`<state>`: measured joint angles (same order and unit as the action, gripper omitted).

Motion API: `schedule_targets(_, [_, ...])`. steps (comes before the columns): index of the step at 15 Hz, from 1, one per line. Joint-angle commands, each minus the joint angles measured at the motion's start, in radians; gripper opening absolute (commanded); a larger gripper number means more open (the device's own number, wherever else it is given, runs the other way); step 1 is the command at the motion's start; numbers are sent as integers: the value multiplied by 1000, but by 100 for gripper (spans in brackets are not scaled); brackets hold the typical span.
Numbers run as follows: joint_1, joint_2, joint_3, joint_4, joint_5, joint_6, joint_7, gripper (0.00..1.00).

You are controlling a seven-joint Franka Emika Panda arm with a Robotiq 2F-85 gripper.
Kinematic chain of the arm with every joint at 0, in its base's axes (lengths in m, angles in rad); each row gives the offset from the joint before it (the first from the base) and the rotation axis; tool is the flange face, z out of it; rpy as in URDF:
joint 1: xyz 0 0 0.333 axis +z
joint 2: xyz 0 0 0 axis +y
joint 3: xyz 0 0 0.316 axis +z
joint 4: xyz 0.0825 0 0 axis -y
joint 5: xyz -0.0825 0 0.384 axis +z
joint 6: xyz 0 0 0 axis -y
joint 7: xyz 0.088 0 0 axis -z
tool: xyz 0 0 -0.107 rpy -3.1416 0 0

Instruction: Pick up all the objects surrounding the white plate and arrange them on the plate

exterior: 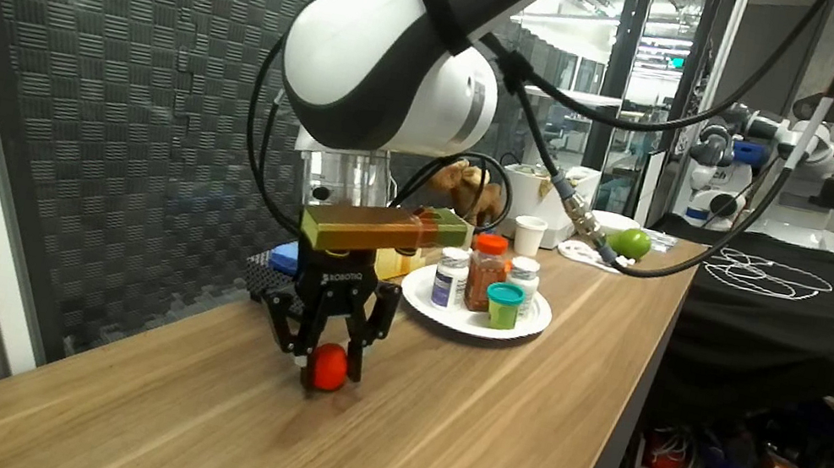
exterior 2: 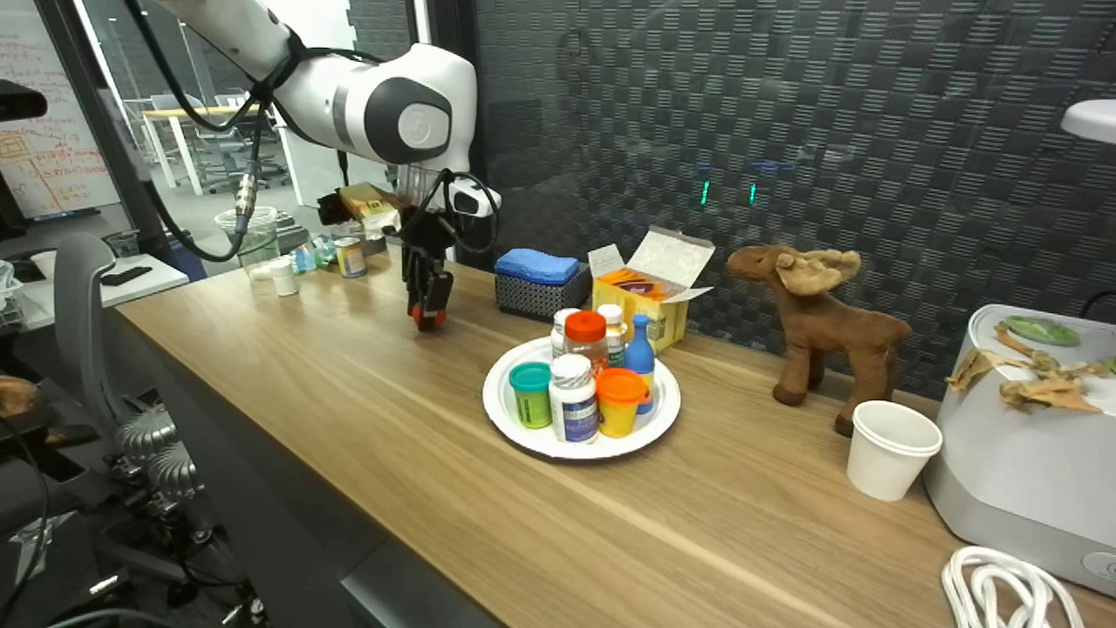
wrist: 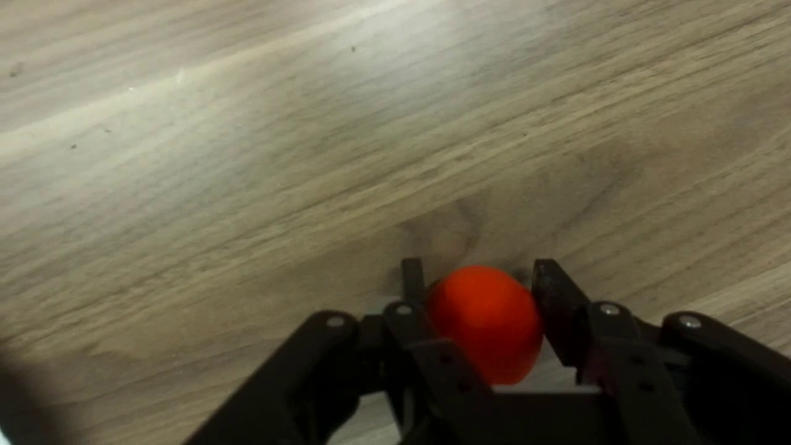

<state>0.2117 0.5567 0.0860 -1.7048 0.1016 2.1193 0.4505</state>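
Wooden desk (exterior: 453,420); fingers (wrist: 559,309) grip the red ball (wrist: 488,318) — lift straight, then release slowly on the plate (exterior: 458,319), lest it roll.

In an exterior view, a camera looks along the table (exterior: 451,429), the gripper (exterior: 331,374) near and the white plate (exterior: 453,320) behind its jaws. In an exterior view, a camera looks back the opposite way, a paper cup (exterior 2: 885,471) near and the jaws far, past the plate. Both share these four things. The wrist view looks down from just above the jaws, close to the table.
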Motion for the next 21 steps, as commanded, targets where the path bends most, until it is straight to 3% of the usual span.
schedule_targets(1, [16,-18,-26,10,-10,-12,31,23])
schedule_targets(13, [-16,-167,-116,-138,-17,55,155,23])
schedule_targets(21, [-48,-196,-142,-208,-31,88,251,23])
